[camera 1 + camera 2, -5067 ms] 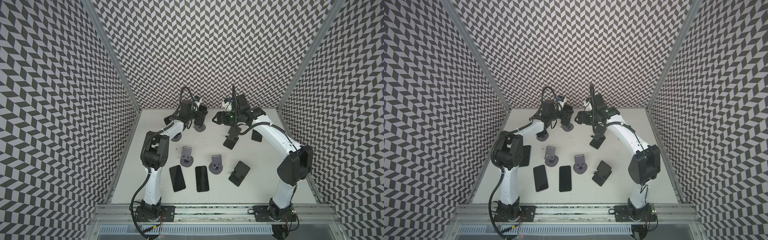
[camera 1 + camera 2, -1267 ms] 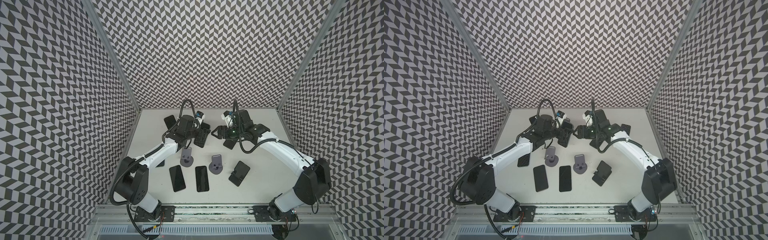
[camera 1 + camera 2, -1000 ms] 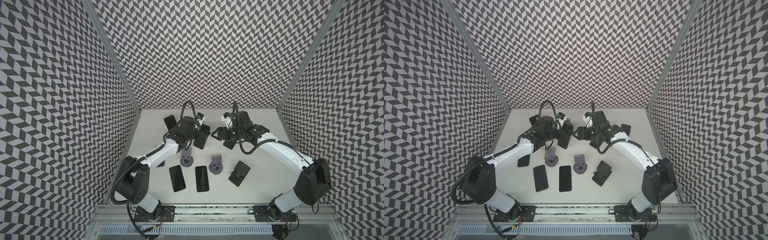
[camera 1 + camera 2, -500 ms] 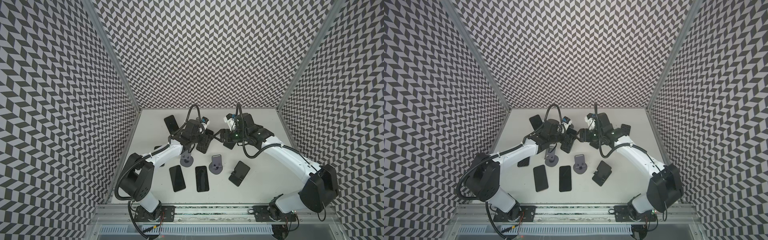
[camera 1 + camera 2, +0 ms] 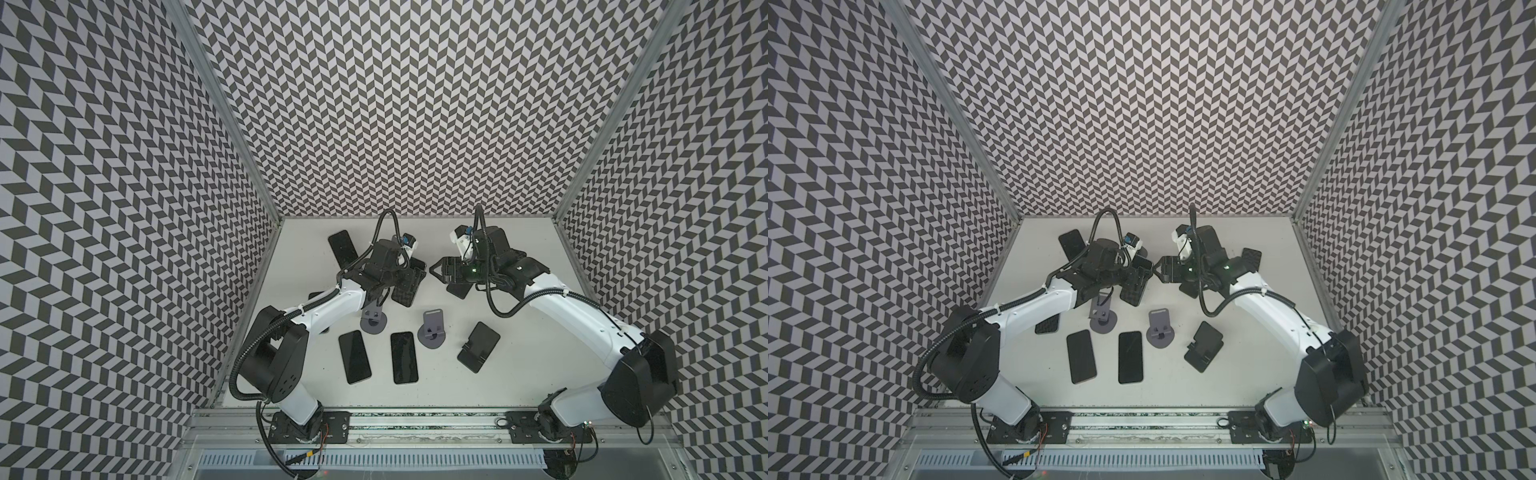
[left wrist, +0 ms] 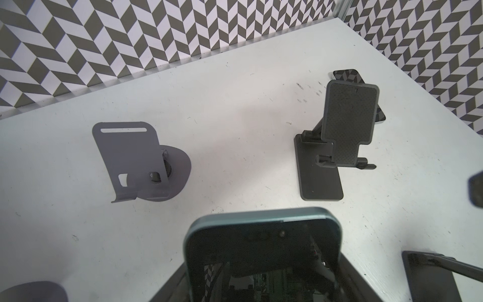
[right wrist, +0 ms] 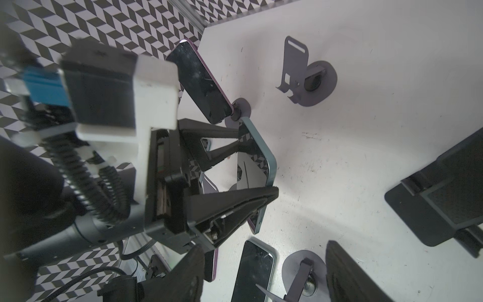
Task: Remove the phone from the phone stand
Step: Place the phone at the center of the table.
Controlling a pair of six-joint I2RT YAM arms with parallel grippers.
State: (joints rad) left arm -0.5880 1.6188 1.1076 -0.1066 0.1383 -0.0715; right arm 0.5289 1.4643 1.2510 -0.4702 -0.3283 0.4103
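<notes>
My left gripper (image 5: 409, 279) is shut on a dark phone (image 5: 405, 293) with a teal edge and holds it off the table, behind the middle. The left wrist view shows that phone (image 6: 261, 248) filling the space between the jaws. In the right wrist view the left fingers (image 7: 230, 201) pinch its long edges. Near it stand two empty grey round-base phone stands (image 5: 374, 322) (image 5: 432, 330). My right gripper (image 5: 435, 269) faces the left one from the right, open, with nothing between its fingers (image 7: 188, 274).
An empty black folding stand (image 5: 478, 348) is at the front right and another black stand (image 5: 457, 289) lies under the right wrist. Two phones (image 5: 354, 356) (image 5: 404, 357) lie flat near the front. One more phone (image 5: 343, 249) leans on a grey round-base stand at the back left.
My left gripper has carried the phone from the back of the table toward the middle, drifting slightly right and forward over the last second. The right gripper has stayed open close by.
</notes>
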